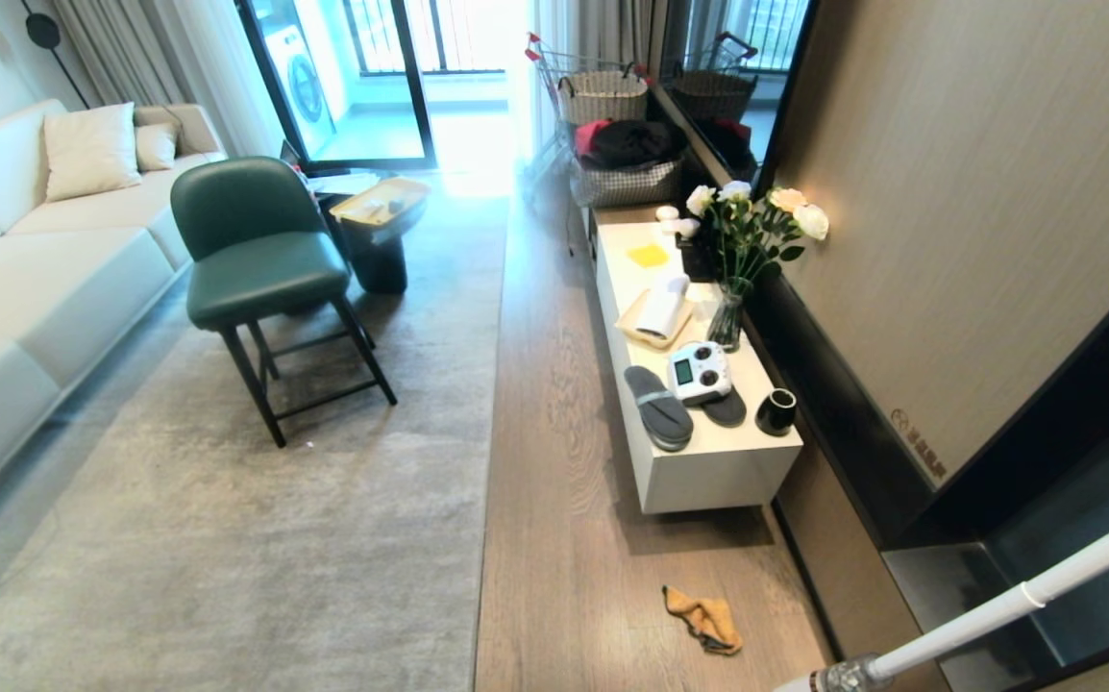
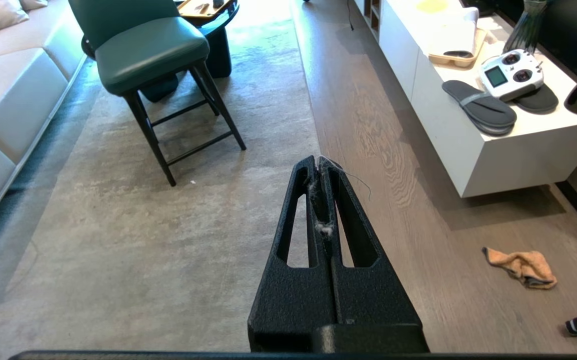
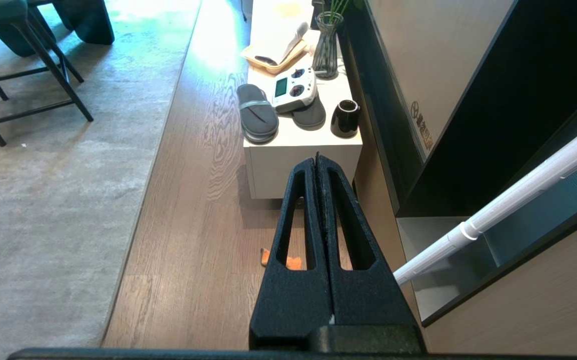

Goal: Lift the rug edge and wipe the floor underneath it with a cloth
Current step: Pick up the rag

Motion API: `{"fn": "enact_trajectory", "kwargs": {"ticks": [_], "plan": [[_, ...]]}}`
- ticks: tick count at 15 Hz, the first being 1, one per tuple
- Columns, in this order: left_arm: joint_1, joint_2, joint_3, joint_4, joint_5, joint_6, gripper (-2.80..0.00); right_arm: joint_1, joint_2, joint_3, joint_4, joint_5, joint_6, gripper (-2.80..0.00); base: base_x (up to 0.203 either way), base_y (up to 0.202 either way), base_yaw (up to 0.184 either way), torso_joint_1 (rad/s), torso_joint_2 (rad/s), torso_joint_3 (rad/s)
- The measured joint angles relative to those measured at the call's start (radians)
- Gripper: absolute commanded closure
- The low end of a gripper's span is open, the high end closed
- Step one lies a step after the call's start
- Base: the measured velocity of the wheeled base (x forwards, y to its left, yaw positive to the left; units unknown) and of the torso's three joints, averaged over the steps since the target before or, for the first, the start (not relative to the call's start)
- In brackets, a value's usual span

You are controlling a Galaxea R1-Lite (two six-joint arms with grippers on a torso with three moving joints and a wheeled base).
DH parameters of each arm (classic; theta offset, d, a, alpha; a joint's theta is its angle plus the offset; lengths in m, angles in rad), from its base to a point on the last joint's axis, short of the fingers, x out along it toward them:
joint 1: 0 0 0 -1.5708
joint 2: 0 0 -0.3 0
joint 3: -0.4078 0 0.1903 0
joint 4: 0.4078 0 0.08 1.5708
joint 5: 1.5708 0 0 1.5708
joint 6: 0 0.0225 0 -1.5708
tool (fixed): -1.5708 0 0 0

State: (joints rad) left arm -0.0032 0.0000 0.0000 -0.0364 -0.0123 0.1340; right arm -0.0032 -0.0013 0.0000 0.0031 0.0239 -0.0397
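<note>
Task not started: both arms parked, neither in head view, nothing held.

Left hand (image 2: 322, 167): jaws pressed together, empty apart from lint and a stray thread stuck between the fingers. Hangs above the rug edge (image 2: 313, 135), well off the ground.

Right hand (image 3: 317, 165): jaws pressed together too, empty. Hangs over the floor (image 3: 193, 240) in front of the white desk (image 3: 301, 160), with the cloth (image 3: 288, 261) mostly hidden behind its fingers in the wrist view.

Cloth: crumpled orange-tan heap flat on the floor, near the desk's front corner and close to the dark wall base, well apart from the rug. In head view at (image 1: 705, 617), on the robot's right. White pole (image 1: 1016, 601) leans in just beside it, foot end resting on the floor nearby.

Rug edge: lies flat, long straight border along the planks (image 1: 489, 432), no lift yet. Green chair (image 1: 261, 259) sits on the rug, well back from the border.

Step in hand, as judged: pre-grasp, fetching the cloth first.

Next move likely needs:
- right hand opened and lowered onto the cloth heap, pinched at a raised fold
- clearance kept from the pole and desk corner
- left hand opened and dropped low to the border, one finger slid under to peel it up
- probably more torso bend to reach floor level
</note>
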Motion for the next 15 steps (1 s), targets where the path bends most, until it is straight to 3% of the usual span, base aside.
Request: {"fn": "enact_trajectory", "kwargs": {"ticks": [15], "plan": [[0.0,0.0,0.0,0.0,0.0,0.0,0.0,0.0,0.0,0.0,0.0,0.0,0.0,0.0,0.0,0.0,0.0,0.0,0.0,0.0]]}}
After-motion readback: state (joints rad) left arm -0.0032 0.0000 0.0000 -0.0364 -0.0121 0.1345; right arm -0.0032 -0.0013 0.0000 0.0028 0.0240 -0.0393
